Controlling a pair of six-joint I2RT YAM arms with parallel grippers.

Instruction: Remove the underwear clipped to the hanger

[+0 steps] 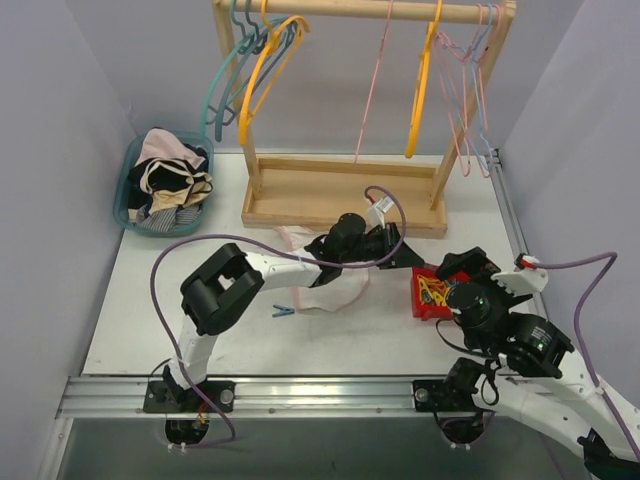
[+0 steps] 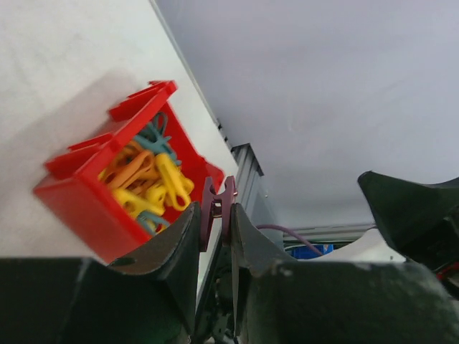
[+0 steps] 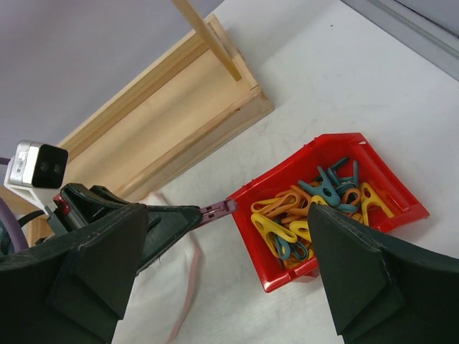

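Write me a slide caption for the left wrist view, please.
Left gripper pinching a maroon clip beside the red bin of pegs.

pale brief [image 1: 345, 295] | pink-edged, crumpled flat on table [image 1: 150, 320] | left arm | beneath, partly hidden

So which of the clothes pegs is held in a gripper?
The maroon peg, pinched by the left gripper beside the red bin; the yellow, orange and teal ones lie inside it.

Robot lab: wall-partitioned table [image 1: 130, 330]
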